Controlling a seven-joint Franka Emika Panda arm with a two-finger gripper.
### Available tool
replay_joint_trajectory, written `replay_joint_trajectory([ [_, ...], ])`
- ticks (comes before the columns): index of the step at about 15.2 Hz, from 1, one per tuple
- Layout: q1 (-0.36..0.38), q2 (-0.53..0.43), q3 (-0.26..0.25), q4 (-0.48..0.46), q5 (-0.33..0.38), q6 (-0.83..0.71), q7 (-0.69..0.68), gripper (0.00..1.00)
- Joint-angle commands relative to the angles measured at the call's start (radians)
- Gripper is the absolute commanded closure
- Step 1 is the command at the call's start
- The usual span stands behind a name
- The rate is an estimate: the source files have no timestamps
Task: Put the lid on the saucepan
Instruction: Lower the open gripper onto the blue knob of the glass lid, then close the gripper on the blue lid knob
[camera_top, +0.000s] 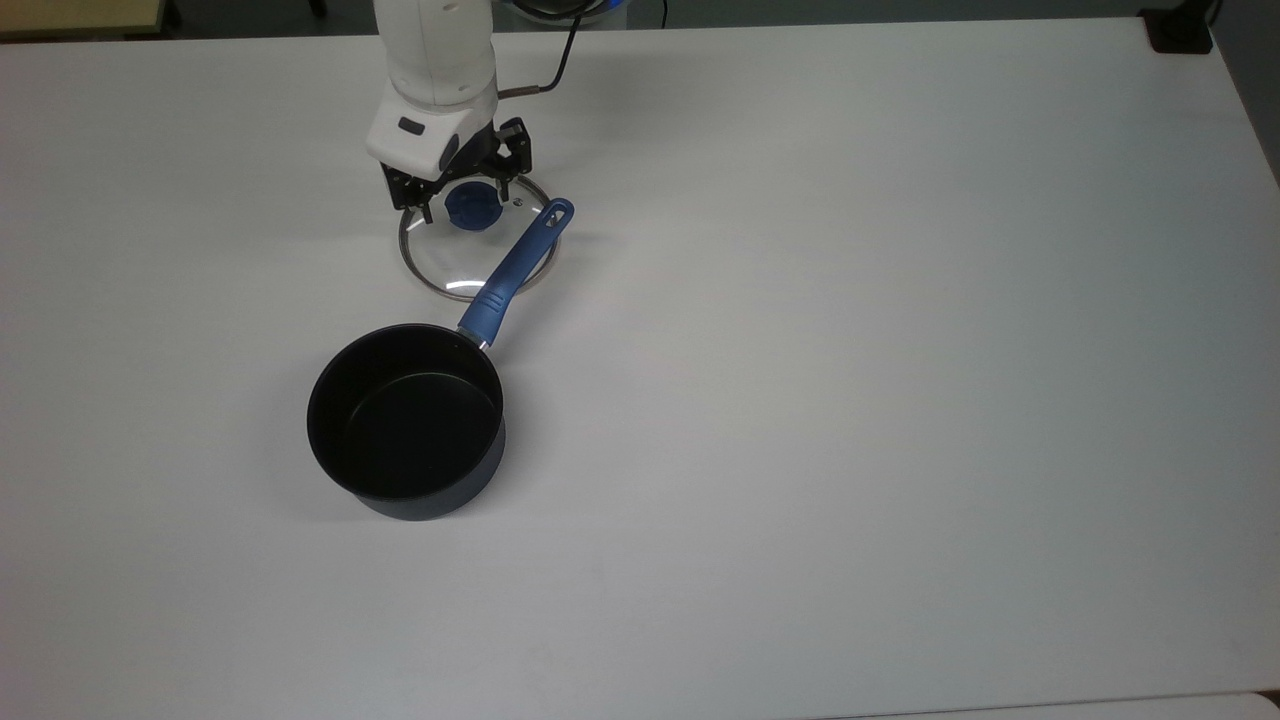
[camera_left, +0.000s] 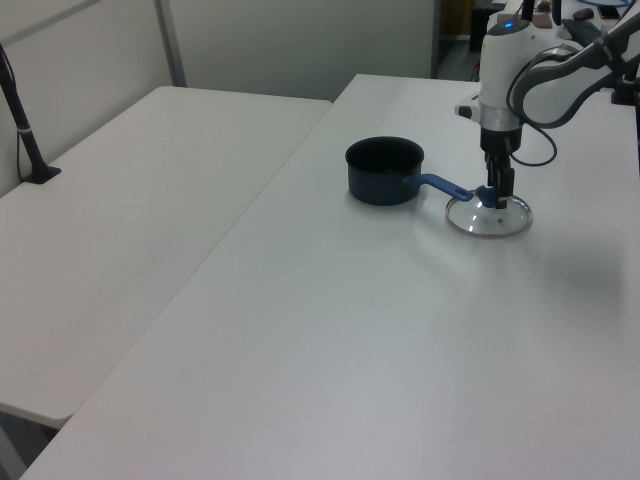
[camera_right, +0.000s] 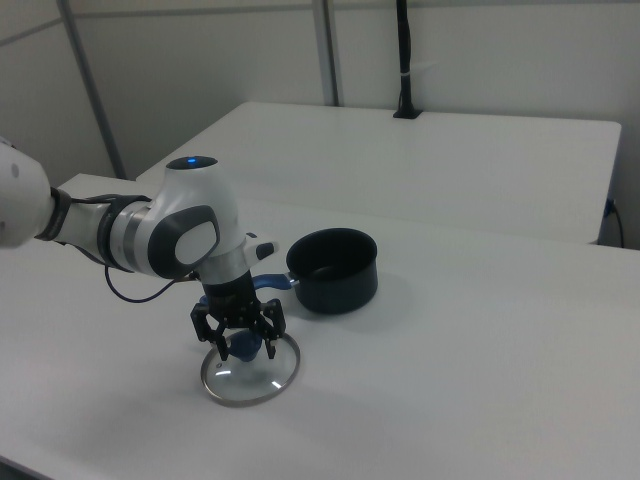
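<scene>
1. The lid (camera_top: 470, 248) is a round clear glass disc with a metal rim and a blue knob (camera_top: 472, 208) at its middle; it lies flat on the bench (camera_top: 900, 350).
2. The saucepan (camera_top: 407, 421) is a small black pot, dark inside, standing upright near the lid. Its long blue handle (camera_top: 515, 263), with a hole at its end, reaches out over the lid's glass beside the knob.
3. The bench is plain white; a second white table (camera_left: 130, 220) adjoins it in the left view, with pale walls behind.
4. The white arm (camera_right: 165, 235) bends down over the lid, and its end effector (camera_right: 240, 345) points straight down with its black fingers (camera_right: 213, 342) spread apart on either side of the knob, not clamped on it.
</scene>
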Motion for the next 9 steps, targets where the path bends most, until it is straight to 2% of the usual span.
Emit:
replay_joint_trajectory([
  [1,-0.006,-0.006,-0.003,-0.003,0.04,0.02,0.036,0.43],
  [2,-0.008,-0.007,-0.003,-0.003,0.043,0.02,0.036,0.54],
  [4,-0.015,-0.009,-0.003,-0.001,0.045,0.018,0.036,0.64],
  [7,-0.015,-0.007,-0.003,-0.001,0.045,0.014,0.036,0.71],
  [9,-0.018,-0.015,-0.003,0.0,0.045,-0.003,0.036,0.71],
])
